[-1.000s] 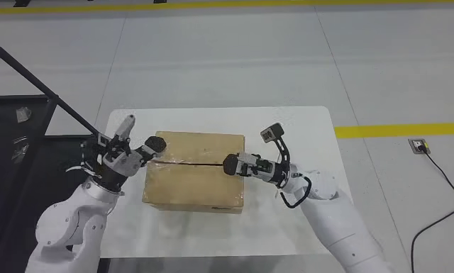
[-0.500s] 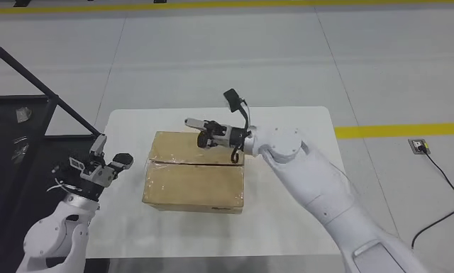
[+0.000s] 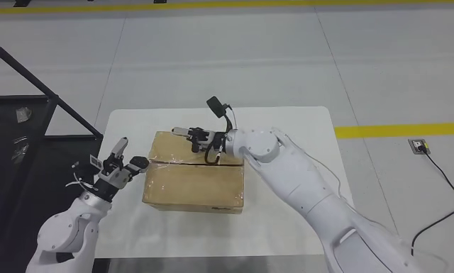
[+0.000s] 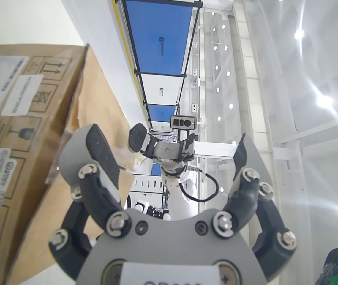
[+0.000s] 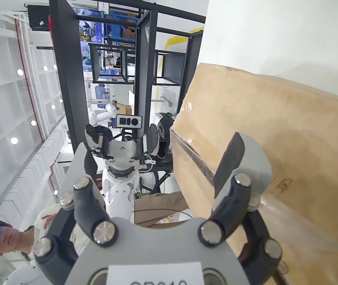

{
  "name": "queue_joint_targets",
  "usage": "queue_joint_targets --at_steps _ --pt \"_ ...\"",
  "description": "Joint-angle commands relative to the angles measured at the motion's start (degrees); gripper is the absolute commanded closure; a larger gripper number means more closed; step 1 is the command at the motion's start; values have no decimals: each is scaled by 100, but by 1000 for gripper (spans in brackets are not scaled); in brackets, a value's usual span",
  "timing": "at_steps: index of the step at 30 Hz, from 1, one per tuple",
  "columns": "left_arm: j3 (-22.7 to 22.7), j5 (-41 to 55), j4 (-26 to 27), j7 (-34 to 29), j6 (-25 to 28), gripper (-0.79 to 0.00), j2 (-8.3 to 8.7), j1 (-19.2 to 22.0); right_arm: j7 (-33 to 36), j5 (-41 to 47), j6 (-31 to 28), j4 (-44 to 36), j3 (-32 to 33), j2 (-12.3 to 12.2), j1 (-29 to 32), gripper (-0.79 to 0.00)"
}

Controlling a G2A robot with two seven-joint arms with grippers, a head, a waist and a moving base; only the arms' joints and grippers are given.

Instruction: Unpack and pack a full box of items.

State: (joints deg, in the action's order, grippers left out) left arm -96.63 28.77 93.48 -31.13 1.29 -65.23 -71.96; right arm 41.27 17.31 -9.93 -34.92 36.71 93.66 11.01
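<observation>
A brown cardboard box [image 3: 195, 175] lies shut on the white table [image 3: 298, 202], with clear tape along its middle seam [image 3: 198, 162]. My left gripper [image 3: 130, 154] stands open just off the box's left end, nothing between its fingers. In the left wrist view the gripper [image 4: 172, 152] is beside the labelled end of the box [image 4: 23, 114]. My right gripper [image 3: 190, 136] is open over the far flap near its left part. In its own view the right gripper [image 5: 160, 161] has one fingertip [image 5: 231, 158] over the box top [image 5: 276, 126], beside the seam [image 5: 192, 155].
A black metal rack [image 3: 21, 145] stands just off the table's left edge. Bare table surface lies to the right of the box and in front of it. A yellow line [image 3: 394, 130] runs on the floor at the right.
My right arm swung from the seam's right end to over the far flap and slid leftward. My left gripper drew back from the box's left end, then came close again.
</observation>
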Motion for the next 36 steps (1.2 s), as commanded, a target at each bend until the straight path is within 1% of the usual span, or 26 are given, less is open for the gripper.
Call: queue_joint_targets --at_steps 1,5,9,12,16,18,23,26,31,36 --pt "8 -5 34 -16 -14 -785 3 4 -42 -153 43 20 -23 14 -7 -785" --pt "34 -57 97 -63 -55 -785 13 11 -73 -342 28 -48 22 -3 59 -785" --pt "120 -145 131 -58 -83 -785 15 33 7 -528 -76 -249 134 -86 191 -785" --pt "207 -211 125 -39 -110 -785 13 75 67 -654 -211 -518 287 -194 351 -785" --pt "312 -284 104 -9 -137 -785 11 140 136 -825 -381 -1089 574 -386 691 -785" --pt "360 -305 103 -4 -147 -785 9 167 157 -999 -266 -1403 708 -487 865 -785" --pt "470 -399 119 11 -167 -785 8 209 222 -1430 200 -2172 1005 -696 1277 -785" --pt "542 -455 111 31 -196 -785 6 250 271 -1741 543 -2503 1150 -800 1463 -785" --pt "667 -516 78 54 -242 -785 -1 334 293 -2048 979 -2903 1307 -898 1711 -785" --pt "804 -576 21 103 -286 -785 -11 442 198 -2094 1149 -3119 1496 -955 1899 -785"
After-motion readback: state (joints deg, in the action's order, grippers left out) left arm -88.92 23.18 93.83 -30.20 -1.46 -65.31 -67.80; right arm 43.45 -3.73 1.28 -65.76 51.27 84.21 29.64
